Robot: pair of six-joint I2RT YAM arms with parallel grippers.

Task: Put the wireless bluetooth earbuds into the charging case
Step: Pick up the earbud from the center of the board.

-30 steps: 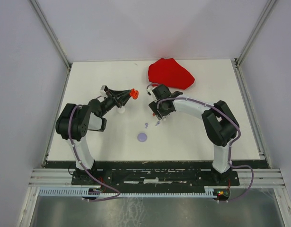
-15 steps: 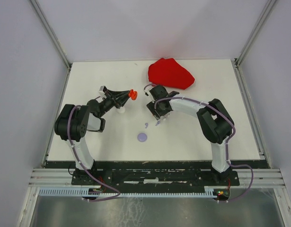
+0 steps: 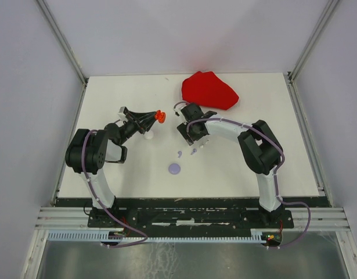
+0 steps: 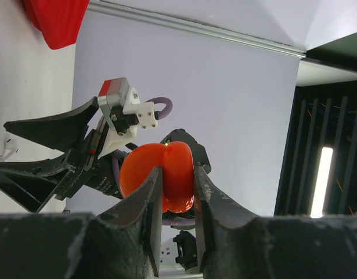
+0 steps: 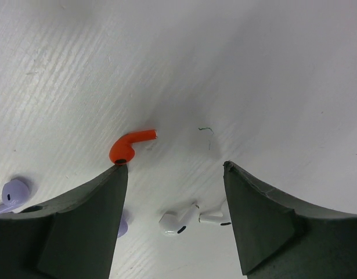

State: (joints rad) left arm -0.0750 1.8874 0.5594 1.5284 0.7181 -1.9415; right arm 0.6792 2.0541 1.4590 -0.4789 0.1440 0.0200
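The left fingers (image 4: 148, 204) were closed tight on the red case (image 4: 166, 174), gripping it by its two flat sides. From above, this case (image 3: 160, 117) was held up off the worktop (image 3: 253, 168), left of centre.

The right fingers (image 5: 79, 232) stood wide apart with nothing between them, pointing down at the worktop just near of the red cloth (image 3: 208, 90). In the right wrist view, the red earbud (image 5: 130, 145) lay on the worktop beyond the left-hand fingertip, very close to it; whether they touched could not be told. Two white earbuds (image 5: 178, 222) lay together in the gap between the fingers, nearer the camera. A lilac earbud (image 5: 13, 192) lay at the left edge, outside the fingers.

The lilac case (image 3: 175, 168) lay flat on the worktop, nearer the arm bases than the earbuds and apart from them.
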